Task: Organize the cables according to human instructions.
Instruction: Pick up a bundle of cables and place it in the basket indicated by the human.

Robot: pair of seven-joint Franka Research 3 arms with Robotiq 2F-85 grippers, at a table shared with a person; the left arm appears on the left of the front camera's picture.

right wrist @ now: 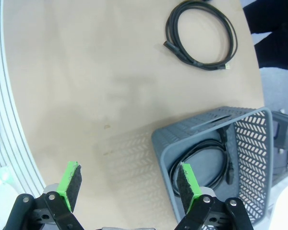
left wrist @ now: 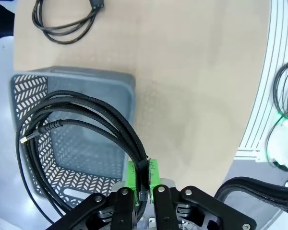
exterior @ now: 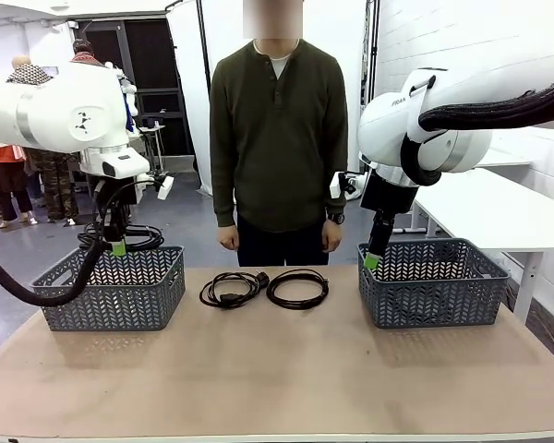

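Over the left basket (exterior: 111, 295) the left claw (left wrist: 143, 184) pinches a coiled cable (left wrist: 86, 115); the right claw (right wrist: 129, 184) gapes empty above the right basket (right wrist: 206, 120), whose wall half-hides a second cable (right wrist: 201, 145). A third cable (exterior: 229, 290) and a fourth cable (exterior: 297, 288) lie on the tan counter (exterior: 277, 369).

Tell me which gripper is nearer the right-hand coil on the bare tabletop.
Right. The right gripper hangs at the right basket, beside the right-hand coil; the left gripper is over the left basket, beyond the other coil.
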